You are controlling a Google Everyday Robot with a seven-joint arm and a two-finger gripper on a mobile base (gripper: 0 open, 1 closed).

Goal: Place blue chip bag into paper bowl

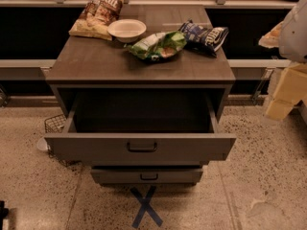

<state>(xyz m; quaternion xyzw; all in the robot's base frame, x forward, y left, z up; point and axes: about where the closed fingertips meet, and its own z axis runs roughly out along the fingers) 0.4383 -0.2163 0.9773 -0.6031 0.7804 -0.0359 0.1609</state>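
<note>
The blue chip bag (204, 36) lies on the back right of the dark cabinet top (96, 63), dark navy with white lettering. The paper bowl (126, 29) is an off-white round bowl at the back, left of centre, and it is empty. A green bag (157, 46) lies between them, touching the blue bag's left end. My gripper (284, 96) shows as pale yellow blocks under a white arm part (295, 28) at the right edge. It is off the cabinet, to the right of the blue bag and lower in the view, and holds nothing that I can see.
A larger tan-and-brown bag (97, 12) lies at the back left, touching the bowl's left side. The cabinet's top drawer (141, 147) is pulled out toward me and looks empty. A wire basket (54, 123) stands on the floor at left. A blue X (146, 206) marks the floor.
</note>
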